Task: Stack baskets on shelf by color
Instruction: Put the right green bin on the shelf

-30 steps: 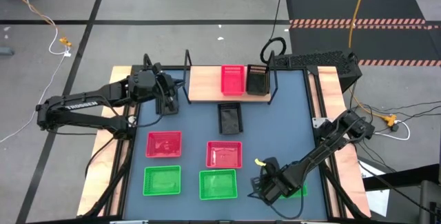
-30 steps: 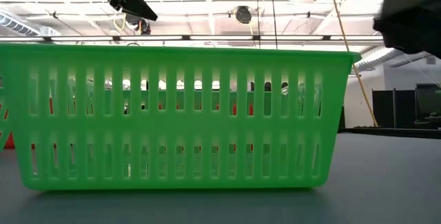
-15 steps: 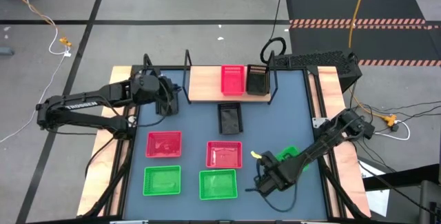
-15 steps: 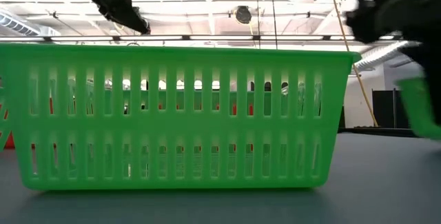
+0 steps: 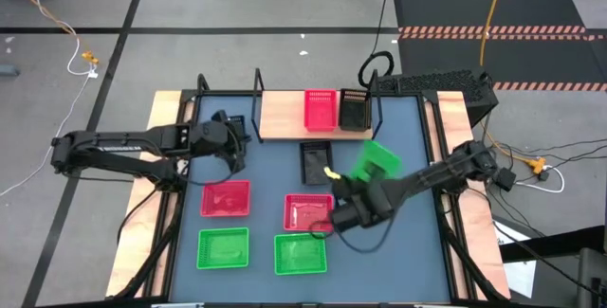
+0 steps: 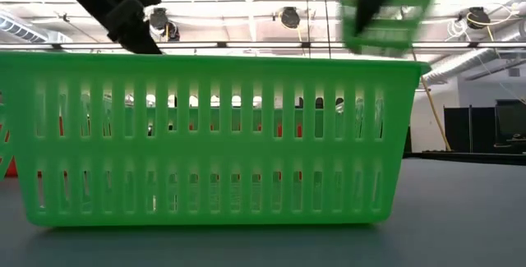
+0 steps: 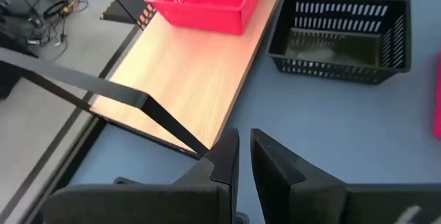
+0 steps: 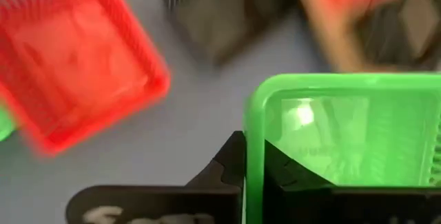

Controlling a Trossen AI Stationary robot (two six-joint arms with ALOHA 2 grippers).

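A: Basket first. Where is the green basket that matters now?

B: Right of centre in the overhead frame, tilted and off the table. The right gripper has its fingers pinched on one rim of it, and the basket sticks out up and to the right of the gripper. The right wrist view shows the rim clamped between the dark fingers.

A: And which way does the shelf lie from it?

B: Toward the top of the frame and to the left. Its bare tan stretch is the left part; a pink basket and a black basket fill the right part. I judge the carry must go up and leftward over the loose black basket on the table.

A: Long axis?

B: The shelf runs left to right; the baskets on it stand long side up-down, so the green one needs turning to match.

A: The other arm?

B: The left gripper hovers near the shelf's left end, fingers nearly together, holding nothing. It is nearer the bare spot, but the right has the load.
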